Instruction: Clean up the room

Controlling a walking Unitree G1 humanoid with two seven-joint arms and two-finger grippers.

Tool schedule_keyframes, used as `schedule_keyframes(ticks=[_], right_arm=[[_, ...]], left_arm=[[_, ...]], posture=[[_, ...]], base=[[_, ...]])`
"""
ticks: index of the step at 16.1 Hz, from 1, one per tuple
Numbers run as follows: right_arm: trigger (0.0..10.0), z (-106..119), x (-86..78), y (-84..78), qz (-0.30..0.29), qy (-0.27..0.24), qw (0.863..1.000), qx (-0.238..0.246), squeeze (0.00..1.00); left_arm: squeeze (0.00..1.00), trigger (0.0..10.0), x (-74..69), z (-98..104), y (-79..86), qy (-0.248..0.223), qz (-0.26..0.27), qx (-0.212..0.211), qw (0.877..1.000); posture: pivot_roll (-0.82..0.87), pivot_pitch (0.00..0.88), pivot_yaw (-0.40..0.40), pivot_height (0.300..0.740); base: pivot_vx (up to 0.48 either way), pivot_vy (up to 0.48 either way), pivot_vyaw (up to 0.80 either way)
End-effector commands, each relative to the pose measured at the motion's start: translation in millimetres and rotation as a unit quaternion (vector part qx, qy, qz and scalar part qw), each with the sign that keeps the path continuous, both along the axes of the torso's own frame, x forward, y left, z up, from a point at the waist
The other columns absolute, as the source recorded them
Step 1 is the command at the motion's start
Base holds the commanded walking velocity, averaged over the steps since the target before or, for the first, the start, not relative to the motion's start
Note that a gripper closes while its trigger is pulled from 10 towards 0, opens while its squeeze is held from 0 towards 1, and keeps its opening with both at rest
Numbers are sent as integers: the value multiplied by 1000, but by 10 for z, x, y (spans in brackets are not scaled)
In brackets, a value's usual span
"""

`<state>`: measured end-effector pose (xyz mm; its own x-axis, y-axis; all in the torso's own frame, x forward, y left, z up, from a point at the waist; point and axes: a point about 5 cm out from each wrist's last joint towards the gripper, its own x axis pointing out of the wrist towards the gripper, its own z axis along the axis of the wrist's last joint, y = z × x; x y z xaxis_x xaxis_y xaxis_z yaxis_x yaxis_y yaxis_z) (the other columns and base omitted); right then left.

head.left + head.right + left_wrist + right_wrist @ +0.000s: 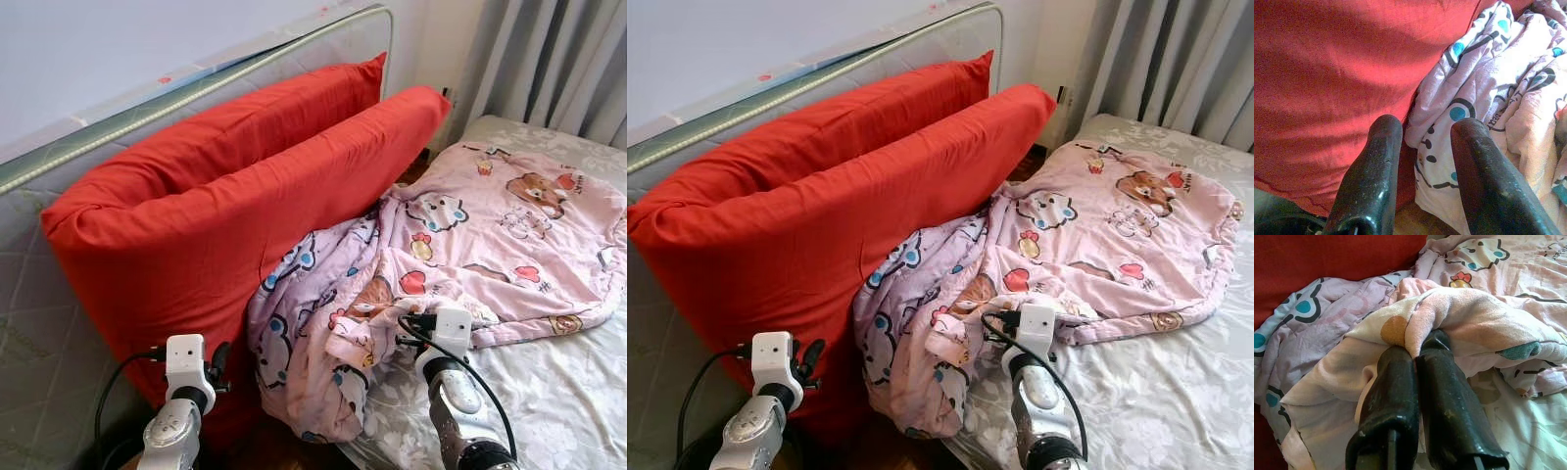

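A pink cartoon-print blanket (470,245) lies crumpled on the bed, and one end hangs over the bed's side. My right gripper (1418,350) is shut on a fold of the blanket near that end, also seen from above (409,329). One large red cushion (216,225), folded double, stands on edge, leaning against an upright mattress. My left gripper (1422,129) is open, low beside the cushion, where the hanging blanket meets the red fabric. Nothing sits between its fingers (219,364).
A grey quilted mattress (59,147) leans on the wall behind the cushion. The bed has a floral grey sheet (568,382). Grey curtains (549,59) hang at the back right. A strip of wooden floor (284,450) shows between cushion and bed.
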<state>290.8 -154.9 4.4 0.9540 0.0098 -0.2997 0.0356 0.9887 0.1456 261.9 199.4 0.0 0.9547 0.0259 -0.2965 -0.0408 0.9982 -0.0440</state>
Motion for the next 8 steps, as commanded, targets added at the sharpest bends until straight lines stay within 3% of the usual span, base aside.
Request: schedule_keyframes(ticks=[1, 8], right_arm=[[10000, 17, 1, 10, 5, -9, 1000, -6, 0], [10000, 32, 10, 3, 1, -14, 1000, -10, 0]], left_arm=[[0, 10000, -2, -4, -17, 1, -7, 3, 1000], [0, 10000, 17, 23, -35, -8, -9, 0, 1000]], posture=[[-82, 0, 8, 740], [-80, 0, 7, 740]], base=[[0, 0, 0], [0, 0, 0]])
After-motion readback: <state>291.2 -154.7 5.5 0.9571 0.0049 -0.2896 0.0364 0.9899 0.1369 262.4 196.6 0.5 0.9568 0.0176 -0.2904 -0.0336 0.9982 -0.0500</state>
